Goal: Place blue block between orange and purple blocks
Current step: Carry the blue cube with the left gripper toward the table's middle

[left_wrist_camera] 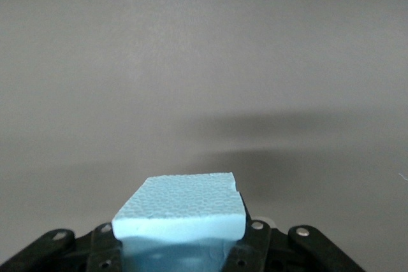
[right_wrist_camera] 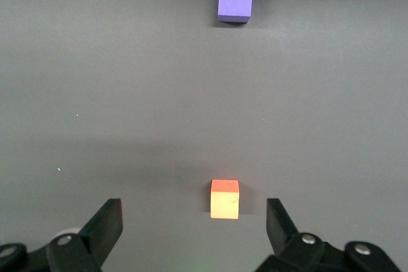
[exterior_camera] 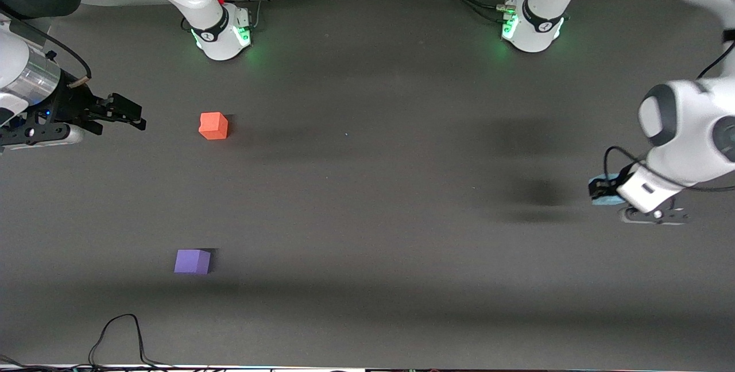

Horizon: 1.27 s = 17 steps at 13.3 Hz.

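Above the table, left gripper [exterior_camera: 603,189] clamps blue block [left_wrist_camera: 182,211] — right gripper [right_wrist_camera: 194,218] waits wide open.

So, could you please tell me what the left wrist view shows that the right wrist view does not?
Only the left wrist view shows the blue block, held in the left gripper above the table. Only the right wrist view shows the orange block and the purple block, apart on the table, with the right gripper open over the space beside the orange block. Both show the dark grey table.
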Motion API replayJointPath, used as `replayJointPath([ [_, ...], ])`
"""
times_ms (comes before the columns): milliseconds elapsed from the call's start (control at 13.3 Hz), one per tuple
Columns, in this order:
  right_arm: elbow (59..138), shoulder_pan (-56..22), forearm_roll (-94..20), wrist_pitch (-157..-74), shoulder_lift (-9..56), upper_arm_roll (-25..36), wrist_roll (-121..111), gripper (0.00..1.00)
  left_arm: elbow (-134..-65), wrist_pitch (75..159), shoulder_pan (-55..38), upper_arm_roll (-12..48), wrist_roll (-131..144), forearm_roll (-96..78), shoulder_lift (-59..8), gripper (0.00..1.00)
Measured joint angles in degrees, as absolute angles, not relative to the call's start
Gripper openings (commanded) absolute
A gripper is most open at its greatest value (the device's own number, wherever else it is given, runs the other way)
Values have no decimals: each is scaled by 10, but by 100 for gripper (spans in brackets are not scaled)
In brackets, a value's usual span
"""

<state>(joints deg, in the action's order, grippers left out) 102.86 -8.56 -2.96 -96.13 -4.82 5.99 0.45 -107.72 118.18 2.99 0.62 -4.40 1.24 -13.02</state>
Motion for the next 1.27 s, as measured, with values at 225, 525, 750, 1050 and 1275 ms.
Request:
replayJointPath([
  [225, 1028, -86, -30, -961, -48, 60, 4, 100, -994, 1035, 3, 21, 10, 11, -106, 32],
  [525, 1028, -86, -30, -961, -48, 61, 4, 100, -919, 975, -103, 56, 200, 8, -116, 32],
  [750, 1028, -86, -30, -961, -48, 61, 4, 100, -861, 975, -198, 93, 368, 9, -166, 31],
  [1050, 1027, -86, -30, -961, -47, 61, 4, 100, -750, 980, -327, 99, 518, 18, -272, 31],
  [1275, 1026, -86, -30, -961, -47, 61, 4, 100, -709, 1055, -378, 98, 557, 23, -352, 31],
])
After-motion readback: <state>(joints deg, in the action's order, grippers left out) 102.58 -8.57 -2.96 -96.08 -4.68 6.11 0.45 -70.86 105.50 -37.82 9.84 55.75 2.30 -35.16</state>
